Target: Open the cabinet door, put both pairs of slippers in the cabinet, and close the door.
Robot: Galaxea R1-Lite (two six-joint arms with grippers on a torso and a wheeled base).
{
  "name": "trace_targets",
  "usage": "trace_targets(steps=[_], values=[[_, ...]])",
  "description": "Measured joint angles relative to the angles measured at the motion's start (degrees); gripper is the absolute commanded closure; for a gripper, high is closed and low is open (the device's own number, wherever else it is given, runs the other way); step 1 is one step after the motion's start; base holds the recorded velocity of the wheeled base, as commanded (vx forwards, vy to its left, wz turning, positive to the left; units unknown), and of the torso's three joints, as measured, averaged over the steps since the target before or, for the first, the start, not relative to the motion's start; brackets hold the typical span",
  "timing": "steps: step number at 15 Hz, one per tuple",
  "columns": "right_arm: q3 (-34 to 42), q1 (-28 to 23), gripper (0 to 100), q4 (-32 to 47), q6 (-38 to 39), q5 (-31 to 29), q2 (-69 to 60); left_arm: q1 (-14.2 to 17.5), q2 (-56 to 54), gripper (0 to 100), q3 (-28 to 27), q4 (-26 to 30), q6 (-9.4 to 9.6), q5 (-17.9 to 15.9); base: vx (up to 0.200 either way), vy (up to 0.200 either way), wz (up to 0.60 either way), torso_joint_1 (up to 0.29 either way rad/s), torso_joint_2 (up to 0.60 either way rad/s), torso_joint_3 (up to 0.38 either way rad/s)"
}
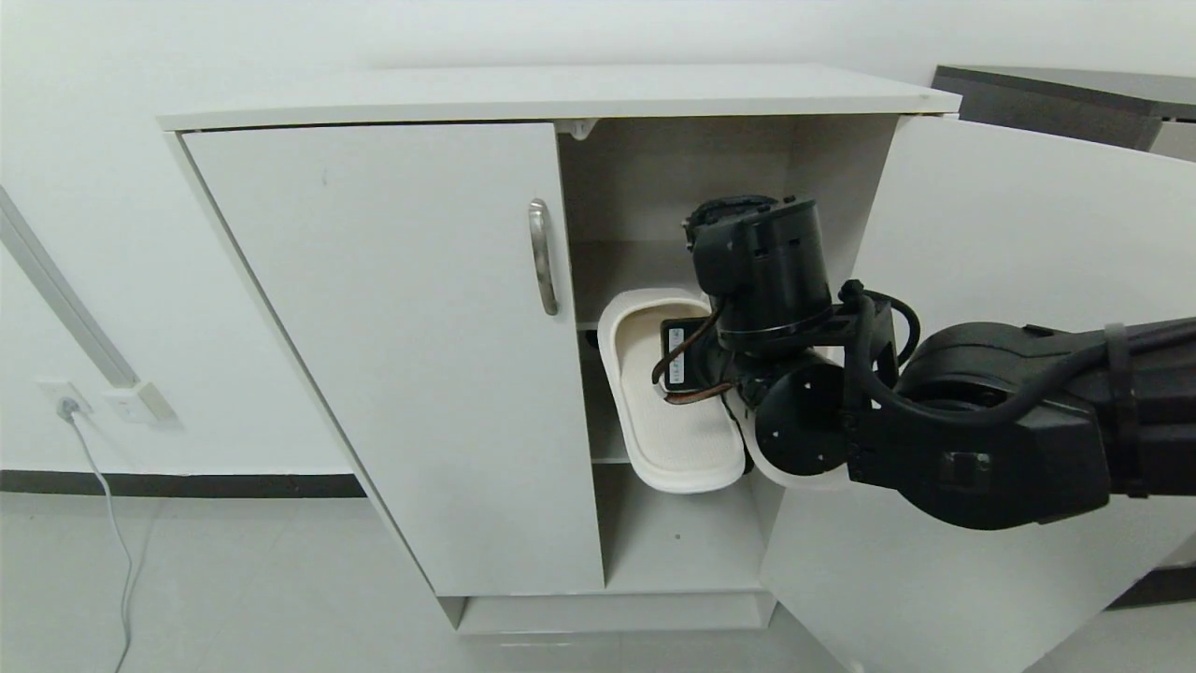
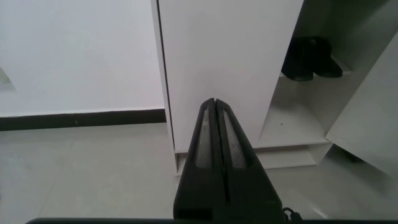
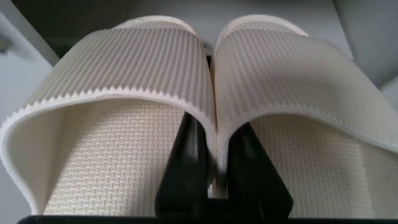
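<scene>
A white cabinet (image 1: 561, 93) stands with its left door (image 1: 392, 355) closed and its right door (image 1: 990, 280) swung open. My right gripper (image 3: 211, 134) is shut on a pair of cream ribbed slippers (image 3: 143, 74), pinching their two inner sides together. The pair (image 1: 668, 421) hangs toes-up in the cabinet opening at the height of the middle shelf, partly hidden by my right wrist. A dark pair of slippers (image 2: 310, 57) rests on a shelf inside. My left gripper (image 2: 214, 106) is shut and empty, low over the floor, facing the closed door (image 2: 217, 62).
The closed door carries a metal handle (image 1: 542, 257). The bottom shelf (image 1: 673, 542) is bare. A wall socket with a cable (image 1: 65, 407) is at the left, and a grey desk (image 1: 1074, 98) stands behind the open door.
</scene>
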Motion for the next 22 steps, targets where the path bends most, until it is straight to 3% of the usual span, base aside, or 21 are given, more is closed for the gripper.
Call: trace_targets(steps=[7,18,22], values=[[-0.1,-0.2,100,0.1,-0.2,0.0,-0.5,0.0,0.0,100,0.0,0.0,0.13,0.0,0.000,0.000,0.00,0.000,0.00,0.000],[-0.1,-0.1,100,-1.3,-0.1,-0.1,0.5,0.0,0.0,100,0.0,0.0,0.18,0.0,0.200,0.000,0.00,0.003,0.00,0.005],[-2.1,-0.5,100,-2.9,-0.7,-0.1,3.0,0.0,0.0,100,0.0,0.0,0.13,0.0,0.000,0.000,0.00,0.000,0.00,0.000]])
